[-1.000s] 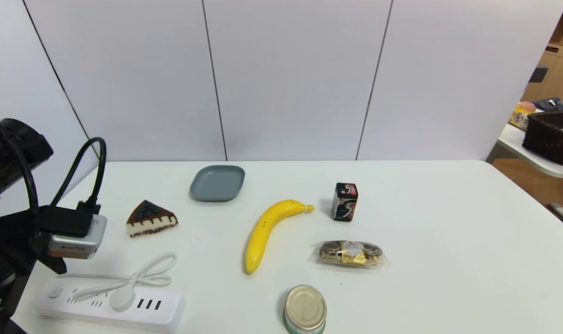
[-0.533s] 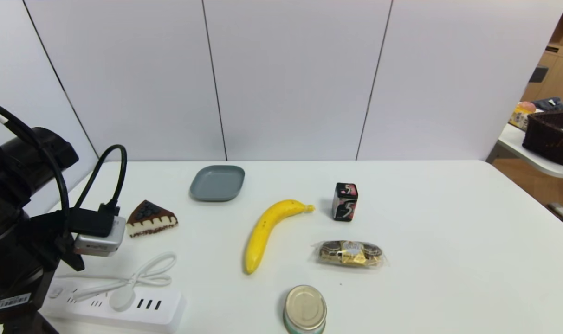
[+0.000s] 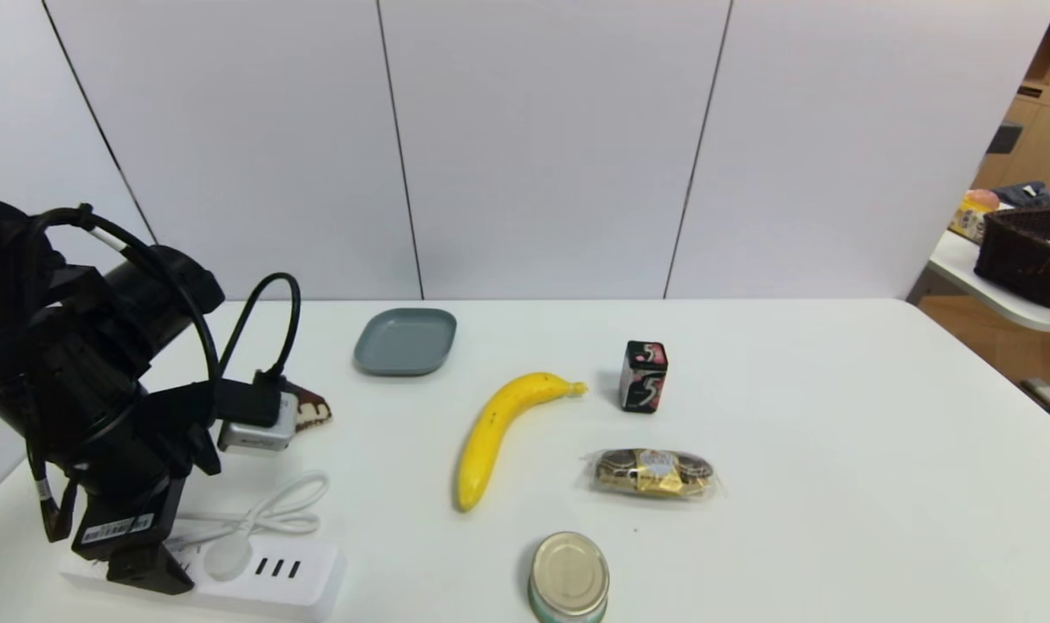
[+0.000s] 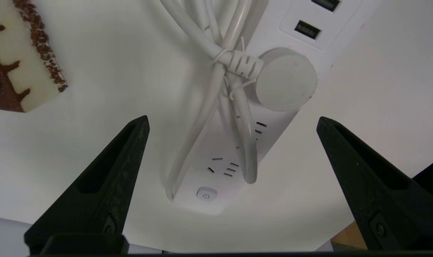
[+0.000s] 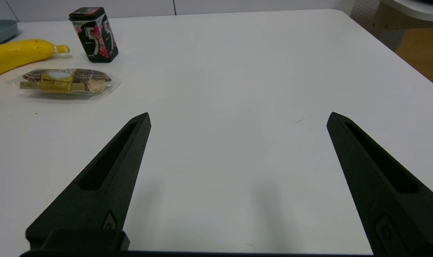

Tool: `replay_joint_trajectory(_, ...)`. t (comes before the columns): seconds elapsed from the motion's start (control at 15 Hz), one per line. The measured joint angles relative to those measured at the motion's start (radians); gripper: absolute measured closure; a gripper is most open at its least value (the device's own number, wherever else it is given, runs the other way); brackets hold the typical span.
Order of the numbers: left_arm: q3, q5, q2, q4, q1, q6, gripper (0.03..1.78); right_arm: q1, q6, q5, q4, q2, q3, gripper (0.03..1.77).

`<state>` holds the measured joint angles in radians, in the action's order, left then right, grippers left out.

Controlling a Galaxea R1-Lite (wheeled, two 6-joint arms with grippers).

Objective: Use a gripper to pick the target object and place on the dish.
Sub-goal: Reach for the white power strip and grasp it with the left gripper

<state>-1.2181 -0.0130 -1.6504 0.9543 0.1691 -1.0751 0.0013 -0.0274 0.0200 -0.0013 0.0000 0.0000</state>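
Observation:
The target object, a long white power strip (image 3: 273, 575), lies at the table's front left with its looped cord (image 3: 273, 510) and round plug (image 3: 228, 558) on top. My left gripper (image 3: 144, 567) hangs over the strip's left end, pointing down. In the left wrist view its jaws (image 4: 232, 119) stand wide open, apart from the strip (image 4: 216, 178), whose switch end lies between them below. The grey-blue dish (image 3: 405, 340) sits empty at the back of the table. My right gripper (image 5: 238, 114) is open over bare table, out of the head view.
A cake slice (image 3: 314, 413) lies half hidden behind the left wrist camera. A banana (image 3: 499, 433), a gum box (image 3: 643, 376), a chocolate pack (image 3: 654, 473) and a tin can (image 3: 568, 575) fill the middle. The strip lies close to the table's front edge.
My left arm has swung right and forward, coming over the power strip's left end and covering part of the cake slice. Its jaws stayed open. Nothing on the table moved.

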Motion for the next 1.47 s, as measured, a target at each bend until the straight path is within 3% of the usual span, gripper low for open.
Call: replay_joint_trajectory(1.47,0.112,0.035,-0.061,-0.039,0.029,0.022,0.12,0.000,0.000,0.000,0.000,0.000,0.000,0.09)
